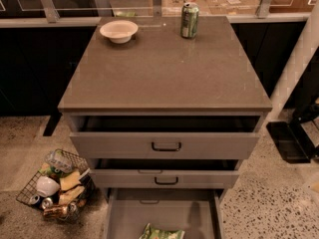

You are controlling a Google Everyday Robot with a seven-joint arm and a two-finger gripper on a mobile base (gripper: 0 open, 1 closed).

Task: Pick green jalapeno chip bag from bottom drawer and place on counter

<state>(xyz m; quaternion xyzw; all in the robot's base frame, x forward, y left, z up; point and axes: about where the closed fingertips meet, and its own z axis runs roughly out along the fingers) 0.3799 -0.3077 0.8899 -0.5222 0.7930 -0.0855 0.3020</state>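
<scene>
The green jalapeno chip bag (160, 232) lies in the open bottom drawer (164, 210), at the frame's lower edge, with only its top part showing. The counter (164, 68) is the grey-brown top of the cabinet above it. My gripper is not in view. A pale post slants down the right edge, beside the counter's right side.
A white bowl (118, 31) and a green soda can (189, 20) stand at the counter's back. The top drawer (166, 144) and middle drawer (166, 178) are pulled partly out. A wire basket of trash (55, 185) sits on the floor at left. A dark object (289, 141) lies on the floor at right.
</scene>
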